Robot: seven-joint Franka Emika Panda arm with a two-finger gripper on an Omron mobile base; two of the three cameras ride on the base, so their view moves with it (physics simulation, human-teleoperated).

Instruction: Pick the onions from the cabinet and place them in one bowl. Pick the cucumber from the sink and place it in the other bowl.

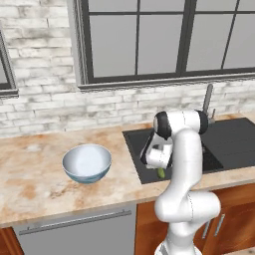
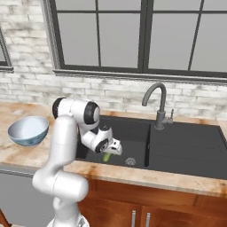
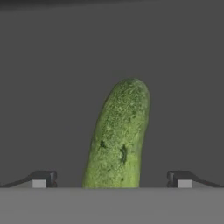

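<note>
Right under my hand camera sits the cucumber point(image 3: 117, 135), green and pebbled, lying on the dark floor of the sink point(image 3: 52, 65) and running up the middle of the view with its rounded far end leaning a touch to the right. My gripper point(image 3: 112, 178) has its jaws spread wide, one dark fingertip point(image 3: 41, 178) well off to the left of the cucumber and the other off to the right, and I can see bare basin floor between each tip and the green skin, so nothing is clamped. Over to the left base view, sweeping left to right: I've got the light blue bowl point(image 1: 86, 163) sitting upright on the mottled stone counter point(image 1: 30, 179), its glossy inside catching the light, then a strip of counter, then the sink's black rim point(image 1: 130, 149), and my white arm folded down into the basin with a sliver of cucumber point(image 1: 161, 173) peeking out just below the hand. From the right base view I'm reading the same line-up: blue bowl point(image 2: 28, 130) at the far left on the counter, my arm bending over the sink edge, the gripper point(image 2: 111, 150) low in the basin with the cucumber point(image 2: 107, 157) just under it, a round drain point(image 2: 130, 161) close beside on the right, and the dark gooseneck tap point(image 2: 157, 104) standing behind the edge between the basin and the drainboard.
</note>
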